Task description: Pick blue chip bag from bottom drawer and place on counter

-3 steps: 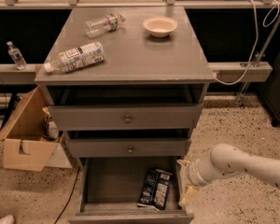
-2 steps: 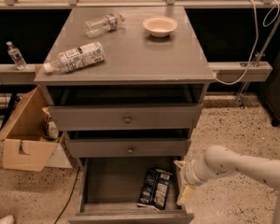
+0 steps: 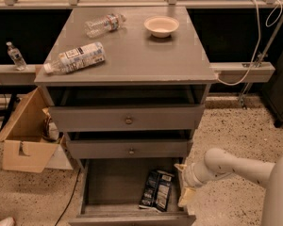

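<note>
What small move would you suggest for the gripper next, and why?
Probably ease the gripper toward the drawer's middle, until it is above the crinkly dark navy-blue foil chip bag. The gripper hangs at the side wall of the open grey wooden bottom drawer, beside the bag, not over it; the bag lies flat on the drawer floor, not yet held.

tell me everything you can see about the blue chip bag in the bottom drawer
The blue chip bag is a dark navy, crinkly, foil-looking packet with pale patches of print. It lies flat on the floor of the open bottom drawer, in the right half, its long side running roughly front to back. Nothing lies on it. The gripper is just to its right, by the drawer's right wall, not holding it.
</note>
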Robot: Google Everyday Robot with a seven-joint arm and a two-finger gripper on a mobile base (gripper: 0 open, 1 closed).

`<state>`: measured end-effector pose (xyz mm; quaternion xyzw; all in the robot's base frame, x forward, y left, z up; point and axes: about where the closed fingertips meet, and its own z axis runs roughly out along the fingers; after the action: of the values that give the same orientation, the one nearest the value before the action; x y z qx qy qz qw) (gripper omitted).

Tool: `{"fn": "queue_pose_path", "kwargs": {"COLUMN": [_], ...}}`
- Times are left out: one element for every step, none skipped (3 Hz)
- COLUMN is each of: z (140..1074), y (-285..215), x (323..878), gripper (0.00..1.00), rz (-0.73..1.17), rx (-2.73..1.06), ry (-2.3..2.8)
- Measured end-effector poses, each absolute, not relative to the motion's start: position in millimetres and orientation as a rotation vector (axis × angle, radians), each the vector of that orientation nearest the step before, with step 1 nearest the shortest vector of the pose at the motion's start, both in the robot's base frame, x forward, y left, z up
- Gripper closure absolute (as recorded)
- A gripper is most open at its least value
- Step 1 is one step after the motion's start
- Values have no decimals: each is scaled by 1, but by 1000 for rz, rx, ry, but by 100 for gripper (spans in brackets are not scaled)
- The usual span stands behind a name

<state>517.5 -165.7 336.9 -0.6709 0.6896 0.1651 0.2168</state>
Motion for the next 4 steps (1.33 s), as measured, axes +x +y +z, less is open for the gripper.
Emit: {"fn": "queue_pose_path", "kwargs": {"z": [333,291,260,232], "y": [-166,-164,-160,-159], "x": [519,535,546,556], "gripper": [0,0,0,0], "rz": [456,435,410,377], "rx": [-1868,-1979,-2057,-2106], "ry": [1903,1811,1749,1712]}}
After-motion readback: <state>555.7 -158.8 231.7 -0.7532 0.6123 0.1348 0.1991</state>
